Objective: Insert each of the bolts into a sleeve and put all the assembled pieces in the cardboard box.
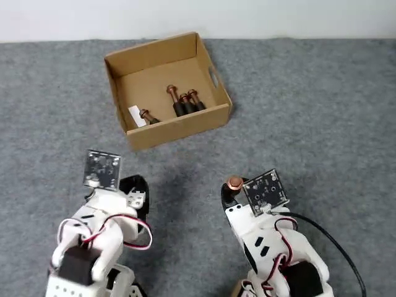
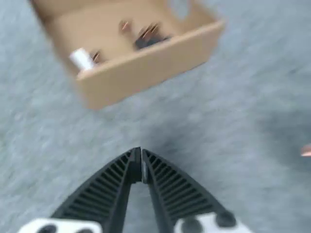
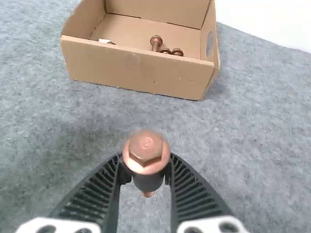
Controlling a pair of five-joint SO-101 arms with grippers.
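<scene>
Bolt (image 3: 146, 154): copper-coloured, hexagonal head with a smooth face, seated in a dark cylindrical sleeve (image 3: 146, 178). The copper shank tip pokes out of the sleeve's far end. Location: between the ribbed black fingers of my right gripper (image 3: 145, 164), which is closed partway and clamps the sleeve just under the head. The head faces the wrist camera. From the high view I see the piece held over the carpet (image 1: 322, 117), on the near side of the box and well apart from its front wall.

Cardboard box (image 1: 176, 129): plain brown board, open top, roughly square, sitting at a slight angle. One side wall has an oval hand slot (image 1: 213, 77) cut through it. Contents: three assembled pieces (image 1: 185, 102) — copper heads, dark sleeves — lying close together near the front wall. A fourth piece (image 1: 148, 116) lies apart from them, just beside a white slip (image 1: 134, 116) whose material I cannot tell.

Left gripper (image 2: 141, 159): the same ribbed black fingers on white mounts, tips pressed together with nothing between them. It hangs over carpet on the near side of the box, well apart from the held bolt.

Carpet, as listed above: grey, short felt-like pile, covering the table up to a white wall (image 1: 260, 18) behind.
</scene>
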